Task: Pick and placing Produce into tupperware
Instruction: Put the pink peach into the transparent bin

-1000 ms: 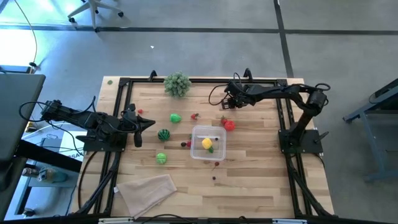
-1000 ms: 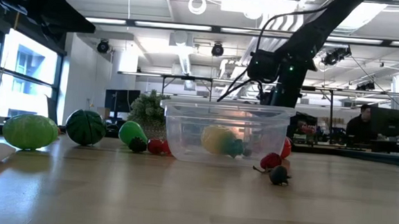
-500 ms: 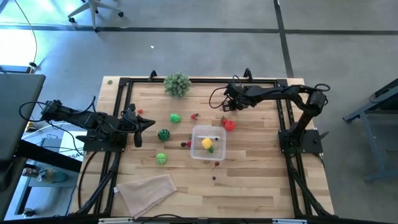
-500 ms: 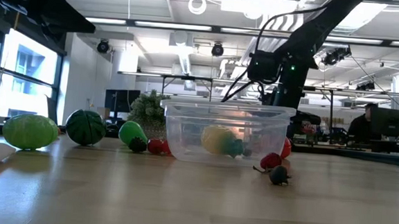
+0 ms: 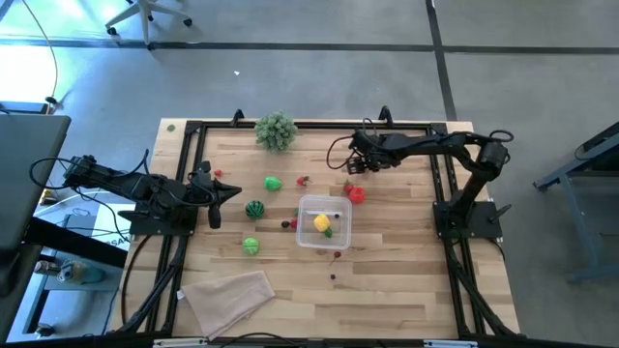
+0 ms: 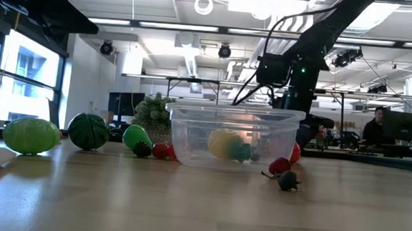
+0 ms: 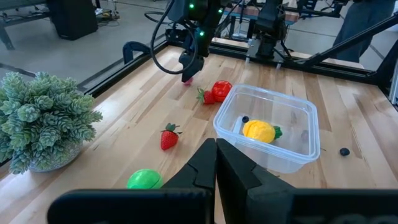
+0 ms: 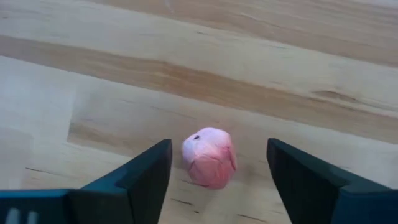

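Right gripper (image 8: 217, 171) spread wide, fingers either side of a small pale pink rounded fruit (image 8: 209, 157) lying on the light wooden table (image 8: 298, 68), not touching it. Just beyond, a red tomato-like piece (image 5: 357, 194), then the clear plastic rectangular tupperware (image 5: 323, 222) holding a yellow fruit (image 5: 322, 223). Farther off, green balls (image 5: 253, 209) and a bushy grey-green plant (image 5: 276, 130). Left gripper (image 7: 216, 163) clenched, parked at the table's left edge. No readable writing anywhere.

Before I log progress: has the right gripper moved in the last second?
Yes. The right gripper edged slightly toward the clear plastic tupperware and now straddles a small pink piece of produce, open.
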### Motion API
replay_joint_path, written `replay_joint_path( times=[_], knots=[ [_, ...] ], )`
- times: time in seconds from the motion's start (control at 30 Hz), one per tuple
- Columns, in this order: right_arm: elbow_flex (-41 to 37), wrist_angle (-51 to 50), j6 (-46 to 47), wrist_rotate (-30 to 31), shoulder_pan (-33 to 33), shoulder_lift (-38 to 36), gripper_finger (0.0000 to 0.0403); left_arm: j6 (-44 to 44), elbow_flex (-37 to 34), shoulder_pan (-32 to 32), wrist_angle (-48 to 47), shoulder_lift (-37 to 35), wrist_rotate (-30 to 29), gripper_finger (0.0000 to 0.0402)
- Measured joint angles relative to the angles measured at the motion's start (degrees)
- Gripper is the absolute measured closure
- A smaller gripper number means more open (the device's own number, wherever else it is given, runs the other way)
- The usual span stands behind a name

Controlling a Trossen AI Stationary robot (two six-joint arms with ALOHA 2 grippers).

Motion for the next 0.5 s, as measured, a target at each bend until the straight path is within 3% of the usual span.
replay_joint_path(
  times=[0.5],
  knots=[
    [0.04, -0.82, 1.68, 2.31, 2.61, 1.39, 0.0138, 0.00, 0.00, 0.01, -0.02, 0.02, 0.00, 0.0401]
  ],
)
